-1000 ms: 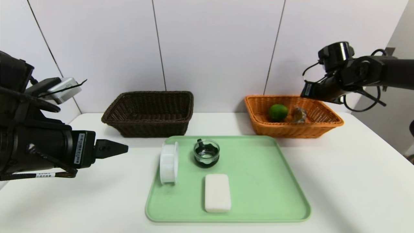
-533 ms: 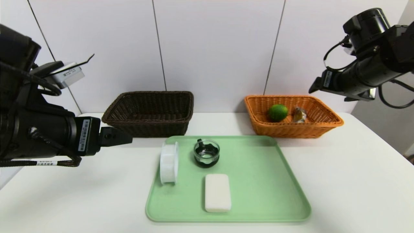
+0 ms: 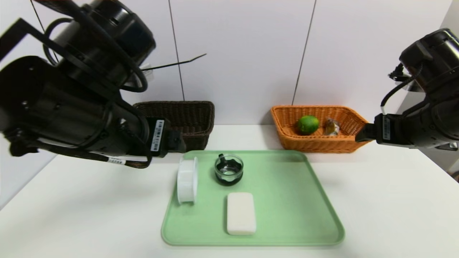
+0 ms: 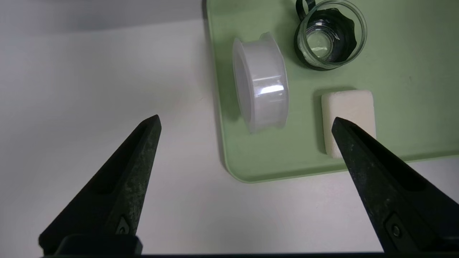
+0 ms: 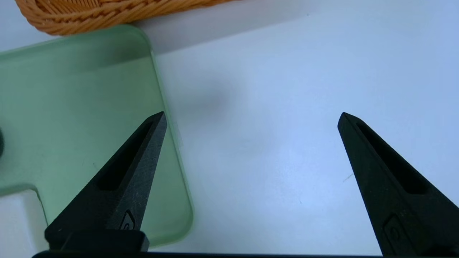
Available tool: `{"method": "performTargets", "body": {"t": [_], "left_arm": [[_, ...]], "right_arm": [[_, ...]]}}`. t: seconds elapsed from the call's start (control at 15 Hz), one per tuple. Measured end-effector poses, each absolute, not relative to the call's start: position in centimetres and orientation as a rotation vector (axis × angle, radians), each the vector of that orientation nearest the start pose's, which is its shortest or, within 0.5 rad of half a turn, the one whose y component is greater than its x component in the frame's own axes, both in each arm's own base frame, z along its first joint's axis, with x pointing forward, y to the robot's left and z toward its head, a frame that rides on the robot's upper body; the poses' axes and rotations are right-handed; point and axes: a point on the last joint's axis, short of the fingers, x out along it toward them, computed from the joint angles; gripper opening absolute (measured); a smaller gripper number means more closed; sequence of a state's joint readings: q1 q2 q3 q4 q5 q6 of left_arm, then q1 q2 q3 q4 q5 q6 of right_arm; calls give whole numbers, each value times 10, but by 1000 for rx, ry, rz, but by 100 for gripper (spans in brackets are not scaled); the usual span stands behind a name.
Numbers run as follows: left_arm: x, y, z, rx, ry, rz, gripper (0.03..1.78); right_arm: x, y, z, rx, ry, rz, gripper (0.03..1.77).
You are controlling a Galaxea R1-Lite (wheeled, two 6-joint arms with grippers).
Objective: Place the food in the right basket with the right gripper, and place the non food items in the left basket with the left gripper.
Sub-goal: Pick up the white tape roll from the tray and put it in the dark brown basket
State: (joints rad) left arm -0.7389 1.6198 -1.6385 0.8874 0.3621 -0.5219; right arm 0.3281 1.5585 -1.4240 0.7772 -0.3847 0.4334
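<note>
The green lime (image 3: 307, 124) and the wrapped sweets (image 3: 332, 127) lie in the orange right basket (image 3: 322, 145). On the green tray (image 3: 287, 200) a white roll (image 3: 187, 180) stands on edge, with a glass cup (image 3: 228, 169) beside it and a white bar (image 3: 241, 213) nearer me. The dark left basket (image 3: 195, 118) is partly hidden by my left arm. My left gripper (image 4: 245, 119) hangs open and empty above the tray's left edge, left of the roll (image 4: 265, 93) and bar (image 4: 349, 107). My right gripper (image 5: 252, 114) is open and empty above the table, right of the tray.
The white table (image 3: 387, 200) stretches to both sides of the tray. A white panelled wall stands right behind the two baskets. In the right wrist view the tray's corner (image 5: 71, 118) and the orange basket's base (image 5: 89, 14) show.
My left arm rose and swung right, toward the tray's left edge. My right arm drew back from above the orange basket and came up at its right, jaws spreading wider.
</note>
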Motion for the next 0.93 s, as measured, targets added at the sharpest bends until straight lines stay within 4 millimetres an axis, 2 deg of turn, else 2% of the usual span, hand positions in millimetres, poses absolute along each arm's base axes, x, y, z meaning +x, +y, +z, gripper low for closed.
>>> {"method": "performTargets", "body": {"t": [0.2,0.4,0.67,0.8,0.93], "left_arm": [[211,-187,286,2,843,-145,169],[223,-199,266,40,900,-126,169],[230,-206,251,73,943,-111,169],[231,-207,248,79,953,-109,169],[232,-208,244,79,963,-101,169]], "right_arm": [[216,66,268,75,820,-261,167],[202,62,260,45,842,-252,168],[195,63,258,-97,753,-79,169],[197,66,261,-100,699,35,169],[195,66,261,-93,696,59,169]]}}
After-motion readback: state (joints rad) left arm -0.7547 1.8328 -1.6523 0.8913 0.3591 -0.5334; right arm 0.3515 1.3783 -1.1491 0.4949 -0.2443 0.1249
